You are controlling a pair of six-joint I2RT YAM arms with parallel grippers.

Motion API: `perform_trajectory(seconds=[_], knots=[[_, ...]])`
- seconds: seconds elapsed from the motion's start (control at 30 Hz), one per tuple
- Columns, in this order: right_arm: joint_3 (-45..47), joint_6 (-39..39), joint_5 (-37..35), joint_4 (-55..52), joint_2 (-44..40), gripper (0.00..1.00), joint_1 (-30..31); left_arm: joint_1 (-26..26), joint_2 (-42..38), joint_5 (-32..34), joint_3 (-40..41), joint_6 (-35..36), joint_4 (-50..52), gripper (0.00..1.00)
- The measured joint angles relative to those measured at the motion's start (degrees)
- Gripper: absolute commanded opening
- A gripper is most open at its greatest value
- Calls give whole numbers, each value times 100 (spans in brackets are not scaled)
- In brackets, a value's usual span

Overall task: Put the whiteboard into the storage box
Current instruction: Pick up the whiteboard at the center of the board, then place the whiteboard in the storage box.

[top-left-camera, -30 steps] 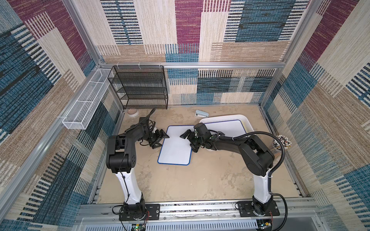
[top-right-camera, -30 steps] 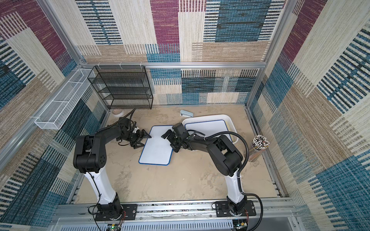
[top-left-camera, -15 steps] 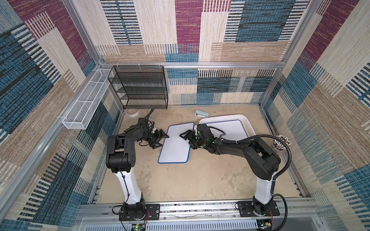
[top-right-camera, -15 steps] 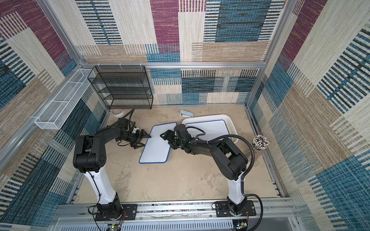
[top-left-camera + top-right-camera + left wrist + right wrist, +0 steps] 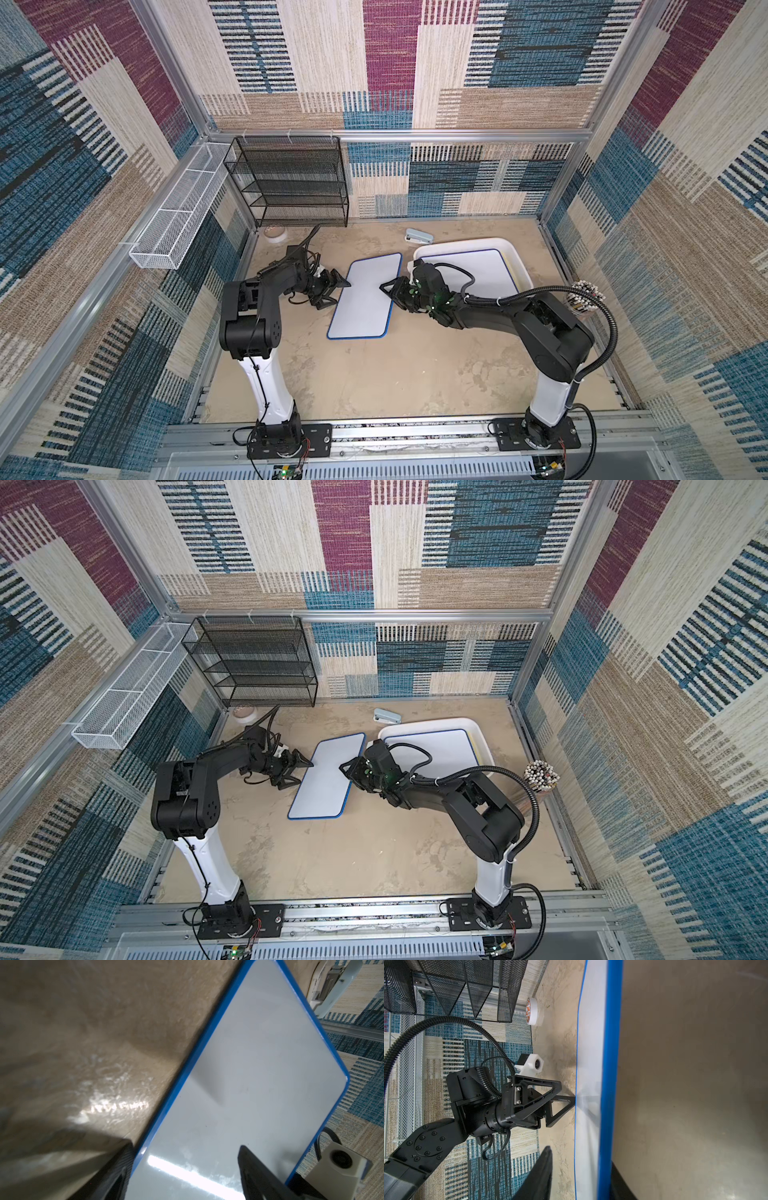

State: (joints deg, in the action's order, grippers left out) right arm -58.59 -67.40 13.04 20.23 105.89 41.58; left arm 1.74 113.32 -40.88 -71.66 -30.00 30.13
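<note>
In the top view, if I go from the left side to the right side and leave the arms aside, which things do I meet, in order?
Going across: wire basket → black rack → whiteboard on the table → storage box, with a second whiteboard inside it → bundle of sticks.

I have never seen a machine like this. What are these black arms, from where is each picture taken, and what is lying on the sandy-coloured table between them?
These are two robot arms, each ending in a two-fingered gripper. Two pictures look down from two cameras above; the two others come from a camera on each wrist. On the tan table lies a flat white whiteboard with a blue rim. The left gripper stands open around one long edge. The right gripper straddles the opposite edge; whether it grips, I cannot tell. Beside it is a shallow white plastic storage box with another such board inside.
</note>
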Motion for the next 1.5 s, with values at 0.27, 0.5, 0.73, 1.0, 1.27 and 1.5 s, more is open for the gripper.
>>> perform_trajectory(seconds=[0.27, 0.5, 0.73, 1.0, 1.27, 1.5], knots=[[48, 125, 0, 85, 59, 21, 20, 0, -46, 15, -2, 0, -37, 83], [39, 291, -74, 57, -59, 7, 28, 76, -367, 575, 33, 2, 337, 84], [-63, 299, -190, -227, -142, 3, 70, 74, -949, 763, 109, 26, 304, 84], [-188, 227, -647, -962, -839, 2, 83, 76, -2186, 857, 496, 149, -214, 85], [-315, -507, -1611, -1580, -1600, 0, -4, -107, -3023, 1032, 903, 262, -833, 86], [-144, -1403, -2798, -2223, -2498, 1, -111, -721, -3257, 1392, 968, 476, -1025, 86]])
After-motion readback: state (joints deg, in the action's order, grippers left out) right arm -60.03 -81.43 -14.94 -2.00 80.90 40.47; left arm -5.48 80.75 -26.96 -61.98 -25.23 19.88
